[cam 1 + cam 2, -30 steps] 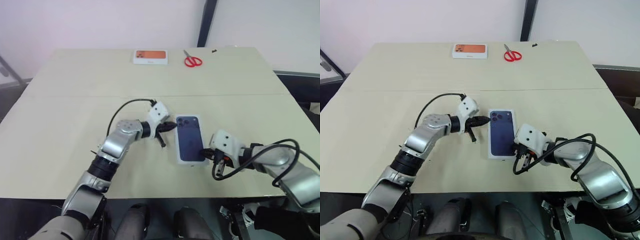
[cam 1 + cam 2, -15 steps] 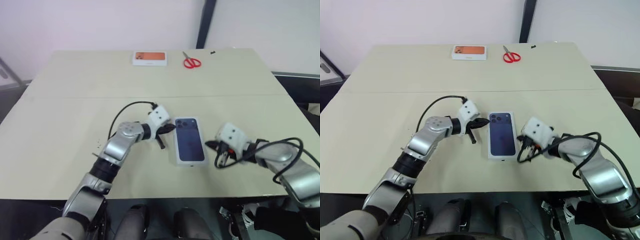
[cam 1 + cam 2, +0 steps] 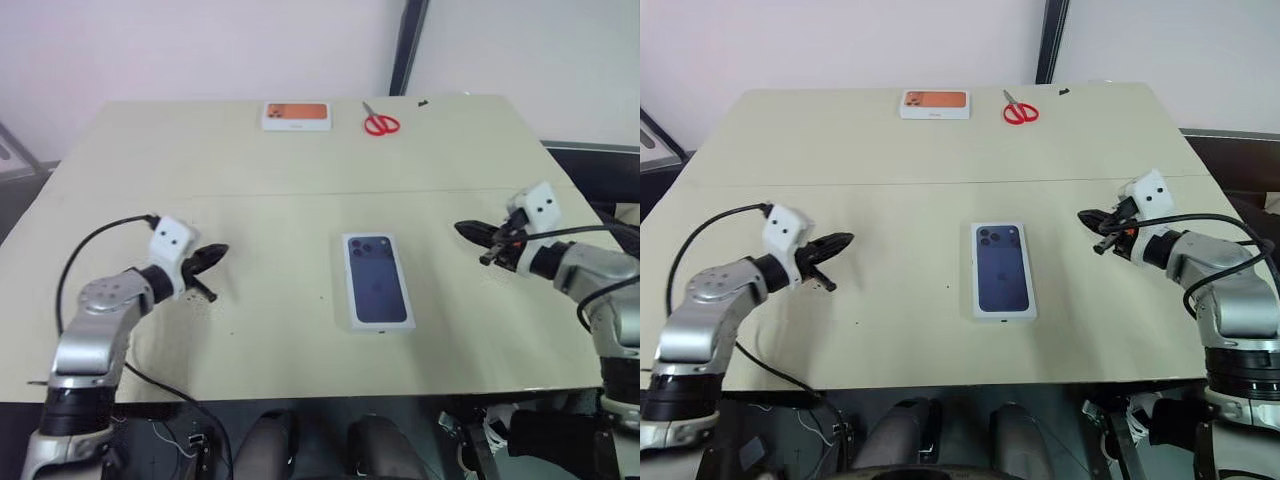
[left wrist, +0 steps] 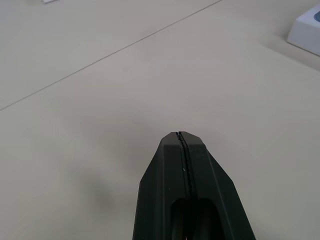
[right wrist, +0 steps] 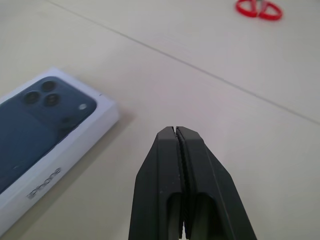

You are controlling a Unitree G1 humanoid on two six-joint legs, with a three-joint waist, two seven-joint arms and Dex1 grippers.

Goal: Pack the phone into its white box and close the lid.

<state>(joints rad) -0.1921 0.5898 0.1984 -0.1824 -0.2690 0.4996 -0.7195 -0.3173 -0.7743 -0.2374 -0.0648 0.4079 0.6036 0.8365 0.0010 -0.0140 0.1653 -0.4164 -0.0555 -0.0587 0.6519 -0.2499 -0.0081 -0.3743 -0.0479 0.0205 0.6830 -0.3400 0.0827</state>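
The lid (image 3: 378, 280), printed with a dark blue phone, lies flat and closed on the white box (image 3: 381, 326) at the middle of the table. The phone itself is hidden. My left gripper (image 3: 218, 252) is shut with nothing in it and hovers well to the left of the box, pointing toward it. In the left wrist view a white corner of the box (image 4: 306, 35) shows far off. My right gripper (image 3: 462, 229) is shut and holds nothing. It hangs well to the right of the box, pointing toward it. The right wrist view shows the lid (image 5: 42, 125) beyond the closed fingertips.
A white box with an orange picture (image 3: 296, 115) and red scissors (image 3: 380, 123) lie near the table's far edge. A seam (image 3: 300, 194) runs across the tan table top. Bare table surrounds the closed box on all sides.
Both grippers have drawn away from the box's sides: the left swung far out to the left, the right out to the right and up. The box has stayed in place.
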